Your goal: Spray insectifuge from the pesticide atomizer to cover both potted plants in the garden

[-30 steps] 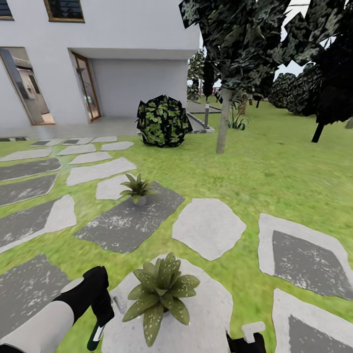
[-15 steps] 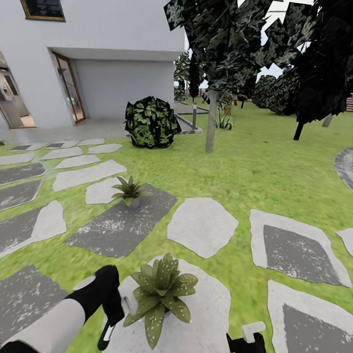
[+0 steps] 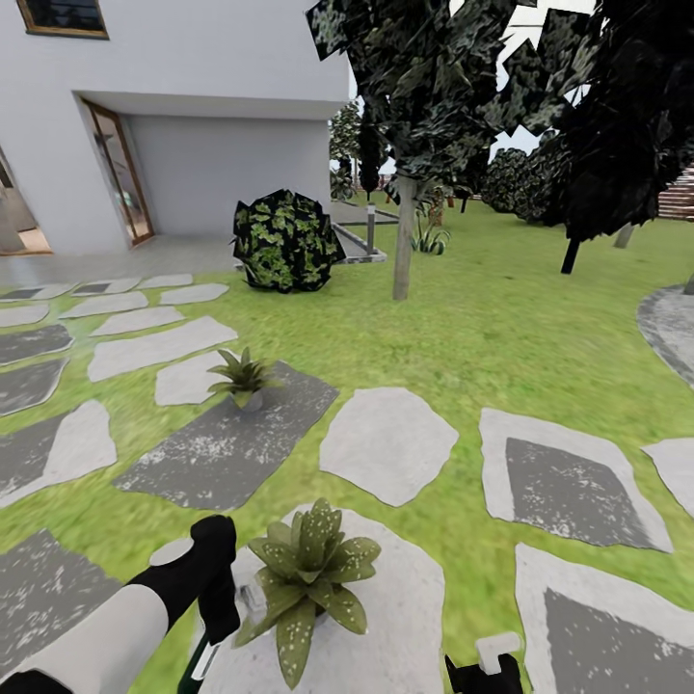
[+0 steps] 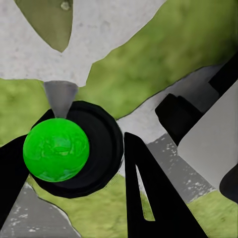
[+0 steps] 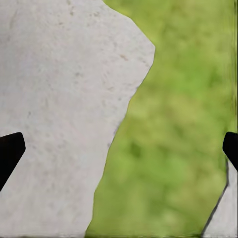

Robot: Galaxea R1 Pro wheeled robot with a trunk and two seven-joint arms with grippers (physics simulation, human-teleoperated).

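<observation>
The left arm [image 3: 106, 636] enters from the lower left of the head view, white forearm then black wrist, reaching forward and inward over the lawn. Its left gripper [image 3: 214, 602] hangs at the edge of the pale stepping stone [image 3: 405, 617], just beside the nearer potted plant [image 3: 306, 583].

The pesticide atomizer [image 3: 200, 665] is in that gripper — a dark green body runs down and back from the black fingers, with a white patch on it on which no writing can be read. A pale grey trigger head [image 3: 253, 600] sticks out toward the plant's leaves, close to them; contact cannot be judged. In the left wrist view, the black fingers [image 4: 148, 198] stand on either side of a round black body with a bright green sphere on it, and a grey nozzle cone [image 4: 60, 96] points toward the stone. The pincer is clenched on the bottle.

The right gripper [image 3: 482, 675] shows only its top at the bottom edge of the head view — black, with a pale block above. In the right wrist view, its two dark fingertips [image 5: 10, 151] sit at opposite edges, spread wide, with nothing between them but stone and grass: released.

The farther potted plant [image 3: 241, 378] stands upright on a dark grey stone [image 3: 222, 448], well apart from both grippers. A round dark bush [image 3: 284, 241] and a tree trunk [image 3: 403, 241] lie beyond, before the white house wall [image 3: 222, 58].
</observation>
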